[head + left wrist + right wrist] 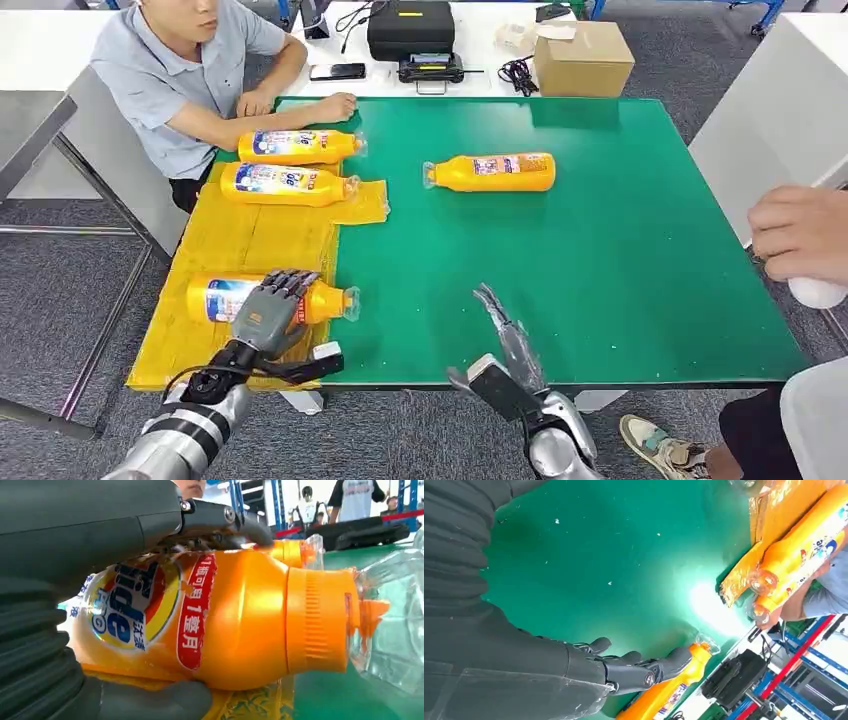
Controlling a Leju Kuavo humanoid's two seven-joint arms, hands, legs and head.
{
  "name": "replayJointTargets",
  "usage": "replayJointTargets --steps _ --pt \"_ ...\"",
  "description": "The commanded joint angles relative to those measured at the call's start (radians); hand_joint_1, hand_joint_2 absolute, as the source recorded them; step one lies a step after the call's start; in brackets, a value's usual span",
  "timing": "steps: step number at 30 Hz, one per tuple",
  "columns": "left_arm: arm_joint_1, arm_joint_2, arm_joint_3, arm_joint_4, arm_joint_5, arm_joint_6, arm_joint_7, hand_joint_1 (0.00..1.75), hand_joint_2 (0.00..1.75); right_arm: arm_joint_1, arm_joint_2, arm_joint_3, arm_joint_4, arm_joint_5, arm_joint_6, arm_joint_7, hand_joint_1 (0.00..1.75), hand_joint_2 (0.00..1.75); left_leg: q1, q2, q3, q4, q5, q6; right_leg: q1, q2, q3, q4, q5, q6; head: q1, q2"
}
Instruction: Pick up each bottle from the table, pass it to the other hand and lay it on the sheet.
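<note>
Left hand: the left hand point(268, 312) in the lower left of the head view lies over the nearest bottle point(270, 300), fingers across its top and thumb under its side; the left wrist view shows the same hand point(75, 555) open around the orange body, so it does not grip this bottle.
Nearest bottle: it lies on its side on the yellow sheet point(235, 245), its clear cap toward the green surface on the right, at the sheet's right edge.
Right hand: the right hand point(508, 340) at the lower centre of the head view is above the front edge of the bench point(620, 260), fingers stretched and apart, holding nothing; the right wrist view shows its fingers point(644, 667) extended over bare green.
Sheet: it covers the left strip of the bench, from the front edge up to the person's arm.
Middle bottle on sheet point(285, 184): on its side, left of centre in the head view, cap toward the right.
Far bottle on sheet point(298, 147): on its side just beyond the middle one, near the person's forearm.
Bottle on green point(490, 172): on its side in the upper centre, off the sheet, cap toward the left, well apart from both hands.
Person at left point(180, 70): seated in the upper left, a hand resting on the far edge of the bench.
Another person's hand point(800, 232): at the right edge, beside the bench.
Background: a cardboard box point(583, 58) and a black case point(410, 28) stand on the white table beyond.
</note>
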Motion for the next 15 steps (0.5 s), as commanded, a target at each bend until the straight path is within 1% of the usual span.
replayJointTargets --steps 1,4,5,6,9,15 --pt "-0.024 -0.004 -0.028 0.122 0.019 -0.064 0.017 0.00 1.75 -0.037 0.007 -0.013 0.064 -0.001 0.008 -0.001 0.00 1.75 0.001 0.002 0.003 -0.001 -0.001 -0.001 0.001 0.002 0.003 -0.001 0.000 -0.002 0.000 0.000" --pt "-0.024 -0.004 -0.028 0.124 0.022 -0.072 0.020 0.00 1.75 -0.038 0.007 -0.014 0.064 0.000 0.008 -0.001 0.00 1.75 0.003 0.004 0.006 -0.001 -0.002 -0.003 0.003 0.003 0.005 -0.002 -0.001 -0.004 0.000 0.000" --pt "-0.024 -0.004 -0.031 0.127 0.023 -0.085 0.020 0.00 1.75 -0.038 0.007 -0.014 0.063 0.000 0.010 -0.001 0.00 1.75 0.003 0.005 0.006 -0.001 -0.002 -0.003 0.003 0.004 0.006 -0.002 0.000 -0.004 0.000 0.000" --pt "-0.025 -0.002 -0.031 0.132 0.029 -0.106 0.024 0.00 1.75 -0.039 0.007 -0.014 0.063 0.001 0.012 0.000 0.00 1.75 0.001 0.002 0.005 -0.001 -0.001 -0.001 0.001 0.002 0.005 -0.001 0.000 -0.002 0.000 0.000" --pt "-0.020 0.003 -0.041 0.140 0.040 -0.159 0.024 0.00 1.75 -0.038 0.008 -0.017 0.062 0.004 0.016 0.001 0.00 1.75 0.001 0.003 0.007 -0.001 -0.001 -0.002 0.001 0.003 0.006 -0.002 0.001 -0.003 0.000 0.000" --pt "-0.011 0.003 -0.043 0.132 0.057 -0.164 0.022 0.00 1.75 -0.037 0.012 -0.018 0.066 0.008 0.021 0.003 0.00 1.75 0.001 0.004 0.010 -0.002 -0.001 -0.002 0.001 0.004 0.009 -0.002 0.000 -0.003 0.000 0.000"
